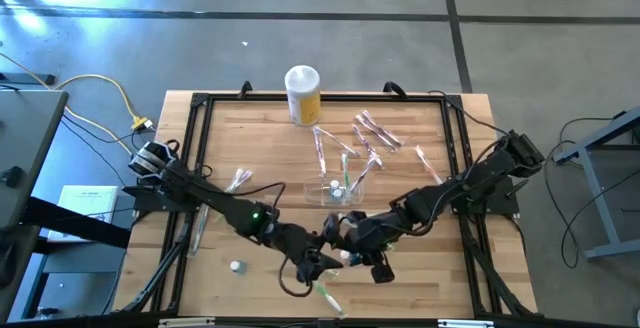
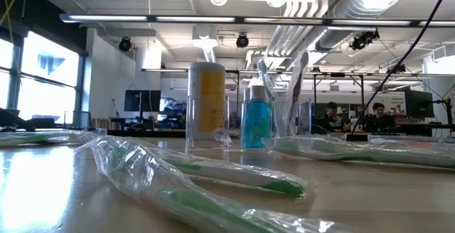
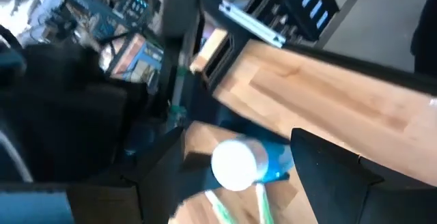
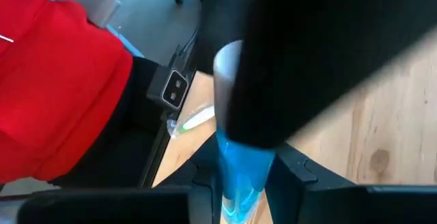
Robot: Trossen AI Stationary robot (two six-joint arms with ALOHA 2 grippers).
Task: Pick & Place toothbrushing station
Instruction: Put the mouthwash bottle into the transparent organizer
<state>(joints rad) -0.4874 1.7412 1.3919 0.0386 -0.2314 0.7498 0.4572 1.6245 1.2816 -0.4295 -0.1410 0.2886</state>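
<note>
Right gripper (image 1: 352,255) fingers nearly closed on blue bottle (image 4: 240,162). Left gripper (image 1: 322,262) wide open, bottle's white cap (image 3: 235,164) between its fingers: handover step. Station (image 1: 335,192) beyond both grippers. Next: carry bottle to station.

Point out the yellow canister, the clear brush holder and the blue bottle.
yellow canister (image 1: 303,95): high view, on its yellow body below the white lid.
toothbrushing station (image 1: 336,192): high view, on the see-through holder mid-table.
blue bottle (image 2: 256,123): low view, on its blue body under the cap.
</note>
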